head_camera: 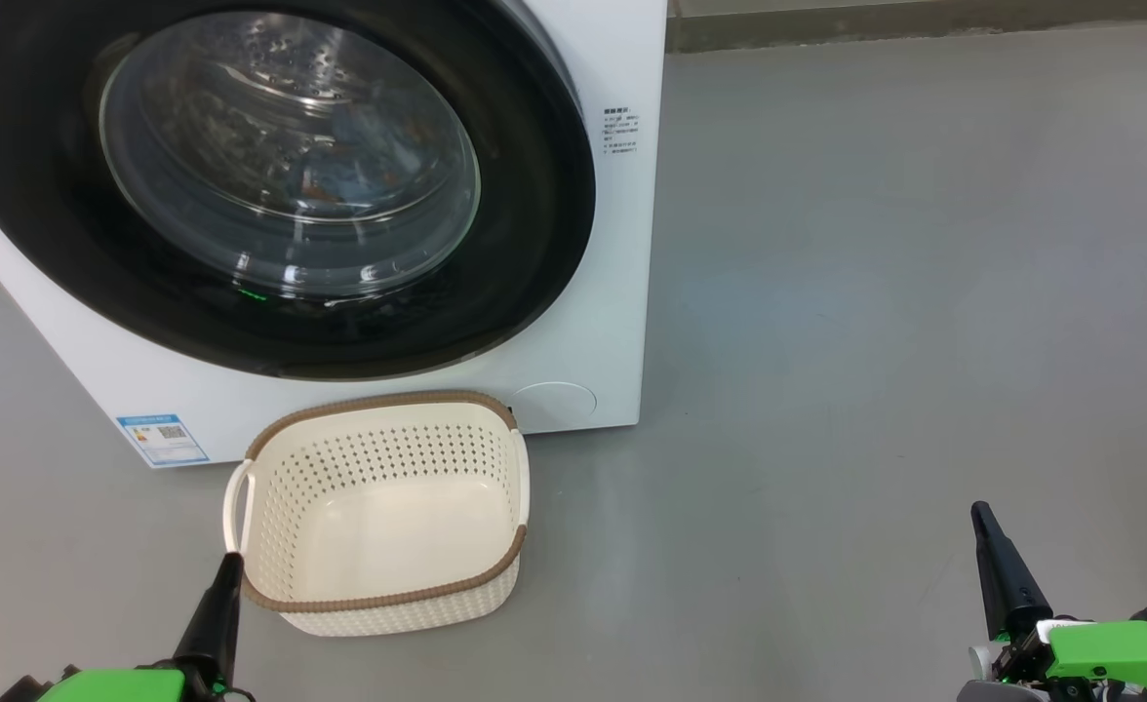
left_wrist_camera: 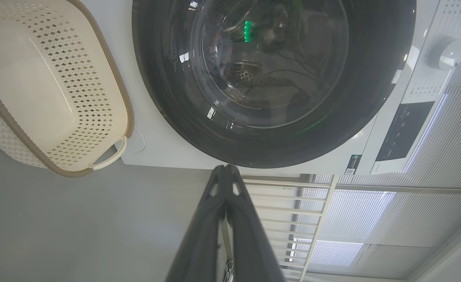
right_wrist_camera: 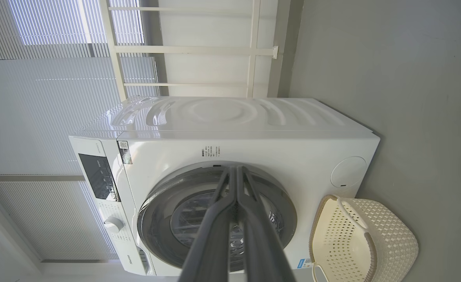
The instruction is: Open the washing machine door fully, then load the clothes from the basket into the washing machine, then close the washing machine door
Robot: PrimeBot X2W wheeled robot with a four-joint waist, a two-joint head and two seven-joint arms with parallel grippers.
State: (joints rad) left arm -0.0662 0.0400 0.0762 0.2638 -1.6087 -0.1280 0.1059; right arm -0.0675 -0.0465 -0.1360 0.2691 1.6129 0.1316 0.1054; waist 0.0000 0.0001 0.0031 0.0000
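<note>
inspecting from the head view: the washing machine door (head_camera: 271, 185) appears flush on the washing machine (head_camera: 622, 292), far and left. blue clothes (head_camera: 354, 146) show behind its glass. the basket (head_camera: 378, 405) just in front holds nothing. the left gripper (head_camera: 230, 564), fingers pressed together and holding nothing, hangs beside the basket's near left corner and is the nearer arm to the door. the right gripper (head_camera: 981, 515), likewise pressed together, stands well apart to the right. judgement: loading and closing look done.

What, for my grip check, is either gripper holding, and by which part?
Nothing. The left gripper and the right gripper are both shut and empty.
</note>
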